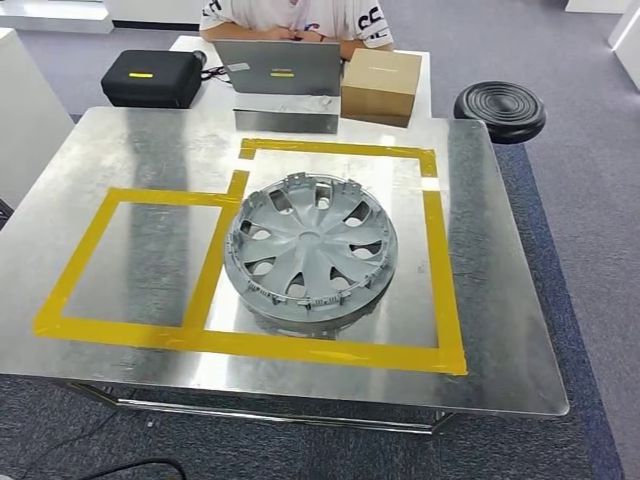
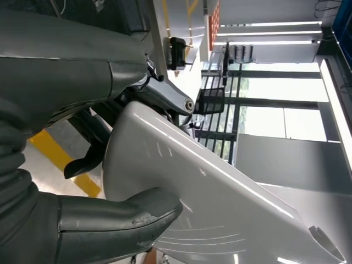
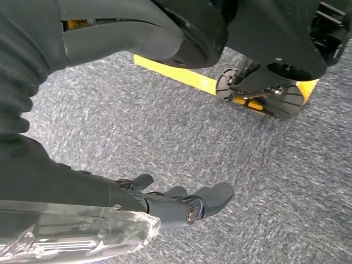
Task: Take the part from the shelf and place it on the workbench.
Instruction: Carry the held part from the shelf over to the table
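A grey wheel cover, not the part, lies flat on the metal surface (image 1: 506, 330), inside the right-hand yellow tape frame (image 1: 445, 290) and nudging its left border strip, and I judge the placing not done. The cover is round, so no long axis matters. The right hand (image 3: 174, 201) hangs over blue-grey carpet (image 3: 269, 181), fingers stretched out and holding nothing. The left hand (image 2: 120, 217) shows its thumb lying against a pale smooth shell (image 2: 215, 192); it still holds it. I cannot judge which hand is nearer the part. A person (image 1: 302, 15) sits at the far side behind a laptop (image 1: 278, 68)
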You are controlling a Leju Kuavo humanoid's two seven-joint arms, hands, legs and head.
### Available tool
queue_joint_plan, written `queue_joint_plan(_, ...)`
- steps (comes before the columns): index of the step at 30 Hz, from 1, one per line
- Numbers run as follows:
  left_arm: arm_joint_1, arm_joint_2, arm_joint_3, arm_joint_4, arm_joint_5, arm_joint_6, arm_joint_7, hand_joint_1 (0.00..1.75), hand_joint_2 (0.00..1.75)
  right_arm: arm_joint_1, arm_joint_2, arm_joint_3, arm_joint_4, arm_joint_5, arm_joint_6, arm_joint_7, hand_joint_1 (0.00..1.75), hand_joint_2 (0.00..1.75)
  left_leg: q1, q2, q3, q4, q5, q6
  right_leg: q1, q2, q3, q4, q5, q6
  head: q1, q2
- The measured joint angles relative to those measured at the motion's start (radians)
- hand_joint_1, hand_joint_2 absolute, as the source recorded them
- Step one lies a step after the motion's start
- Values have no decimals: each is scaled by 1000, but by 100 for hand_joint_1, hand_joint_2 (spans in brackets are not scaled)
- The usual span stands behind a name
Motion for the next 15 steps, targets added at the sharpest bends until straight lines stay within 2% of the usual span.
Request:
queue_joint_plan(1,0,-2,0,0,-4,-2,3,168,175,-1,0,0,0,0,0,1,0,175,2,-1,9,-31,9,4,1,1,-4,3,-4,7,-2,0)
queue_joint_plan(2,1,-5,1,0,-7,-3,6,168,175,-1,-1,0,-1,0,0,1,0,175,1,-1,10,-41,6,13,2,2,-8,4,-7,14,-5,0)
queue_joint_plan(3,1,-7,2,0,-9,-4,8,168,175,-1,-1,0,-1,0,0,2,0,175,0,-2,10,-40,6,28,2,3,-11,3,-9,18,-5,0)
queue_joint_plan(4,1,-9,2,0,-11,-5,9,168,175,-1,-1,-1,-1,0,0,2,0,175,-1,-2,11,-40,15,38,0,2,-11,3,-12,23,-5,0)
queue_joint_plan(6,0,-13,4,0,-14,-5,9,168,175,-2,-1,-1,-1,0,0,2,0,175,0,-1,13,-41,20,53,-1,-1,-22,36,-40,31,-1,0)
queue_joint_plan(7,-1,-15,4,0,-15,-6,9,168,175,-3,-1,-1,-1,0,0,2,0,175,0,0,12,-41,22,57,-1,-3,-42,83,-70,34,0,0)
queue_joint_plan(9,0,-17,5,0,-16,-6,9,168,175,-3,-1,-1,-1,0,0,3,0,175,-3,1,12,-41,21,63,0,-4,-101,216,-138,37,3,0)
queue_joint_plan(10,0,-18,6,0,-17,-6,9,168,175,-2,-1,-2,-1,0,-1,3,0,175,-5,2,12,-41,20,65,0,-4,-124,266,-156,36,3,0)
queue_joint_plan(12,0,-19,7,0,-18,-6,10,168,175,-1,-1,-2,-1,0,-1,4,0,175,-8,1,13,-41,19,66,2,-4,-134,288,-150,32,3,0)
queue_joint_plan(15,0,-19,8,0,-18,-6,10,168,175,-1,-1,-2,-1,0,-1,4,0,175,-9,1,14,-41,19,66,3,-4,-125,270,-134,29,3,0)
